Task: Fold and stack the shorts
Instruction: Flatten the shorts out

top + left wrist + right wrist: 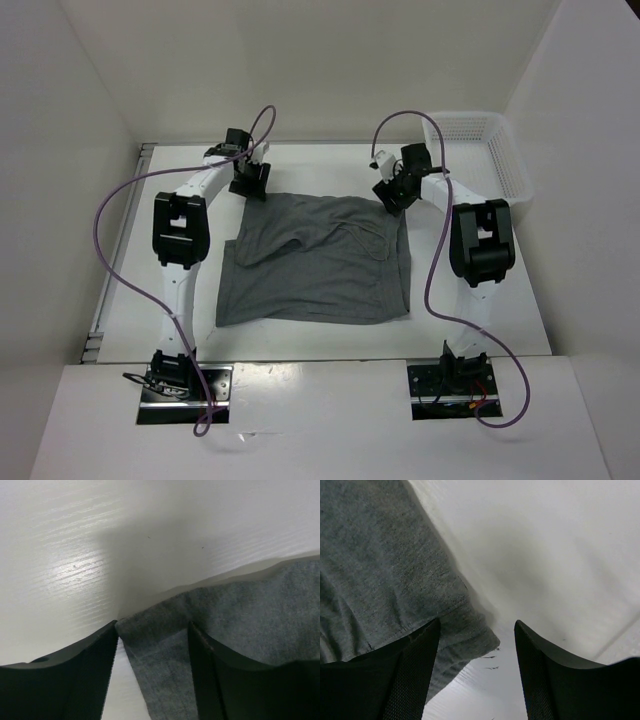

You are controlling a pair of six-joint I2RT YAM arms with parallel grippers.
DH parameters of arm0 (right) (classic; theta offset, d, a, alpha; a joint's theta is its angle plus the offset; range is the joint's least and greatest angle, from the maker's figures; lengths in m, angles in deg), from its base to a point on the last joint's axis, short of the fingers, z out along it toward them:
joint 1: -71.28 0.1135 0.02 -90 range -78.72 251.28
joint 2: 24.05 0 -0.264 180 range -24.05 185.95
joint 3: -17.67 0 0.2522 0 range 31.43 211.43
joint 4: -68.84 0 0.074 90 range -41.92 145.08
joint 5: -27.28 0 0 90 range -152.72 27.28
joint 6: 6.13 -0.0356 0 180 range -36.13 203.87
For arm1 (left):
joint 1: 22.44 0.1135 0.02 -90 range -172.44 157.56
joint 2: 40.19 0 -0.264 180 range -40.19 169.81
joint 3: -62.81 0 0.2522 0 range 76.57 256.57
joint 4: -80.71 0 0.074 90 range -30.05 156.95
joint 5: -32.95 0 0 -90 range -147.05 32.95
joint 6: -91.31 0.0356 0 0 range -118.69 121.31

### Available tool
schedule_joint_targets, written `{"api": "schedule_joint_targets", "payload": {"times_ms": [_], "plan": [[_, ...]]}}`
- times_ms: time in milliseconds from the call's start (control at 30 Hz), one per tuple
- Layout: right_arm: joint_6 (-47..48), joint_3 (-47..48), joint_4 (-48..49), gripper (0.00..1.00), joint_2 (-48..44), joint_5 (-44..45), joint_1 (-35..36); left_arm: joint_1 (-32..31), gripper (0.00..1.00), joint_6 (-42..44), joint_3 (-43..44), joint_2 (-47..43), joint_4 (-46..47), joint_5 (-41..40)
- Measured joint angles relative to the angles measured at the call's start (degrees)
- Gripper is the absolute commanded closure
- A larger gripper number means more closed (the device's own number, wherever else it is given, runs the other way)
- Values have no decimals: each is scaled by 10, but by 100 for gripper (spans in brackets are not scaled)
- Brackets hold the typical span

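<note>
White wood-grain table. Grey shorts lie on it at the middle, spread mostly flat. The far-left part is rumpled, with a fold running across toward the right. The near edge is straight, and bare table shows on all sides. The far corners of the shorts lie flat on the table in both wrist views. White mesh basket sits at the far right corner, well apart from the shorts. Two base plates sit at the near edge, left and right.

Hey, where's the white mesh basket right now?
In the top view the basket sits at the far right corner of the table, just right of the right gripper and apart from the grey shorts.
</note>
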Motion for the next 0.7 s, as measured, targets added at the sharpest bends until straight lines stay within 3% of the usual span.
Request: {"api": "schedule_joint_targets", "payload": {"times_ms": [100,133,200,233,267,367,467,700], "plan": [[10,-5,-1,33,10,2,0,-5,52,-1,-2,0,2,-4],[14,-7,-1,33,15,2,0,-6,65,-1,-3,0,2,-5],[25,-7,-4,39,22,-1,0,-9,81,1,-9,0,4,-9],[31,-7,-7,42,22,-3,0,-11,88,-1,-10,0,5,-9],[38,-7,-10,55,22,-5,0,-14,98,0,-10,0,5,-9],[58,-8,-24,86,23,-15,1,-20,100,0,-15,-2,9,-12],[63,-7,-24,98,23,-10,4,-21,100,0,-20,-7,12,-12],[23,65,-29,100,32,28,5,-17,100,0,44,-8,-12,-68]]}}
